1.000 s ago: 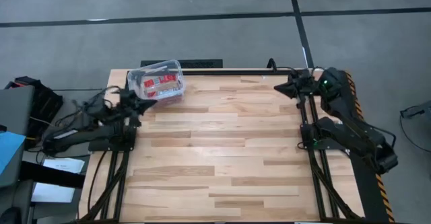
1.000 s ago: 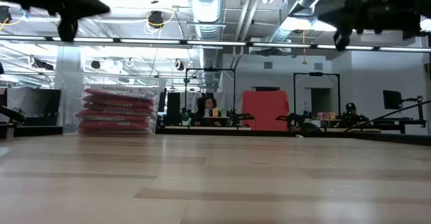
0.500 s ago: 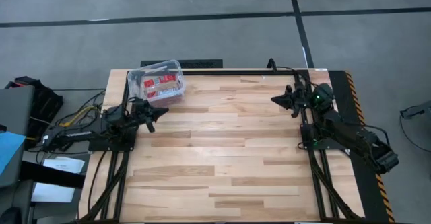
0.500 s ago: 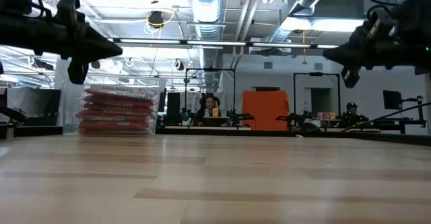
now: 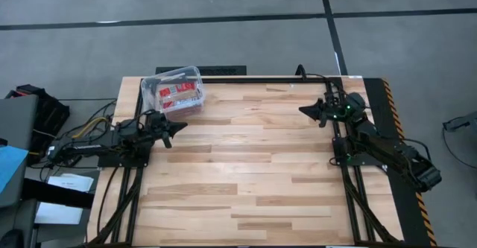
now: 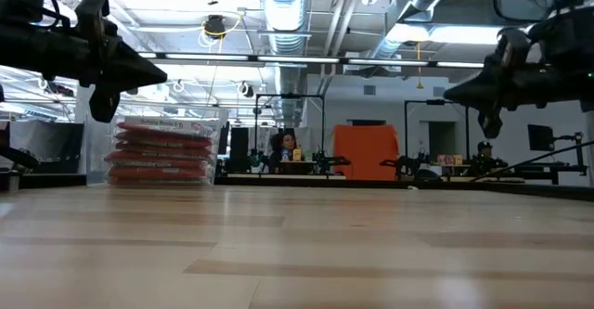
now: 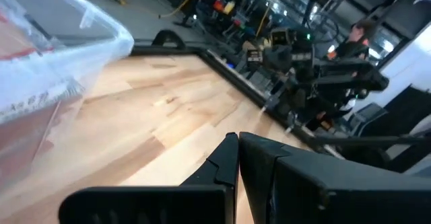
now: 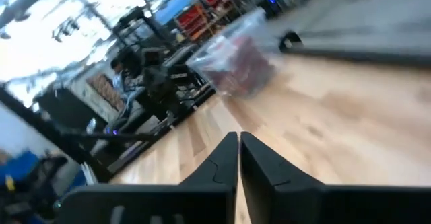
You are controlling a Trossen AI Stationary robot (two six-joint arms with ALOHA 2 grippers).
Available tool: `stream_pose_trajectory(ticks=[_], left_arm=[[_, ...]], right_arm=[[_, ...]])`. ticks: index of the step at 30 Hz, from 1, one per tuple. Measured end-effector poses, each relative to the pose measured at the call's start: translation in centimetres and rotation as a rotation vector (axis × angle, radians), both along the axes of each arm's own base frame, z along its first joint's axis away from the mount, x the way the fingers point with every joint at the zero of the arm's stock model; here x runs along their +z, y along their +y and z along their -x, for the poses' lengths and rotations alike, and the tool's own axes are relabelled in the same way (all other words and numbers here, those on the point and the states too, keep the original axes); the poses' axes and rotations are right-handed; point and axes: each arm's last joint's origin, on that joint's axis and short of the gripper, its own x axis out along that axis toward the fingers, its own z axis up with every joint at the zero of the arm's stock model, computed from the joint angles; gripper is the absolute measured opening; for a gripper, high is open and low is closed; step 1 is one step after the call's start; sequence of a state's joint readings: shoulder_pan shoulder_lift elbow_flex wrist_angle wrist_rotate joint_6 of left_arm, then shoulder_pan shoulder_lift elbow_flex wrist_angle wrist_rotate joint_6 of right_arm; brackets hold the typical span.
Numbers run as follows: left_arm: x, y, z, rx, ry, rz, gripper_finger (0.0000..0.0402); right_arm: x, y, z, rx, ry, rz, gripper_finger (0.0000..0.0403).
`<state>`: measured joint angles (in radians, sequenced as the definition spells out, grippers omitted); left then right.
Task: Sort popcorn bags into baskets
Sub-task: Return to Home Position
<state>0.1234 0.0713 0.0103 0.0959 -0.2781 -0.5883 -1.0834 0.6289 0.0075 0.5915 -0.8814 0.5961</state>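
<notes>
Popcorn bags, flat red packets [image 5: 177, 93]: stacked inside the clear rectangular plastic tub [image 5: 170, 74], at the back left corner of the pale wooden table [image 5: 253, 173]. Left gripper [image 5: 181, 126]: raised near the tub, fingers pressed together, holding nothing. Right gripper [image 5: 302, 110]: raised by the table's right edge, fingers pressed together, holding nothing.
</notes>
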Motion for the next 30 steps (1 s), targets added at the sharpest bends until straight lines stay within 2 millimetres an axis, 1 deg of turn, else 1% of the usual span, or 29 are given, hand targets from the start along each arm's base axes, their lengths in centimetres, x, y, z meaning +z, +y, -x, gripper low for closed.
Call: stream_pose_trajectory(ticks=[5, 14, 22, 30], left_arm=[[-0.2, 0.0, 0.0, -0.004, 0.035, -0.023, 0.0], [-0.3, 0.0, 0.0, -0.004, 0.043, -0.042, 0.0], [-0.3, 0.0, 0.0, -0.005, 0.043, -0.04, 0.0], [-0.3, 0.0, 0.0, -0.006, 0.044, -0.039, 0.0]], right_arm=[[-1.2, 0.1, -0.1, -0.053, 0.043, -0.227, 0.0063], [-3.1, 0.6, 0.1, -0.057, 0.161, -0.407, 0.0067], [-3.7, 0.9, 0.2, -0.06, 0.204, -0.477, 0.0067], [-3.7, 0.9, 0.2, -0.059, 0.204, -0.475, 0.0067]])
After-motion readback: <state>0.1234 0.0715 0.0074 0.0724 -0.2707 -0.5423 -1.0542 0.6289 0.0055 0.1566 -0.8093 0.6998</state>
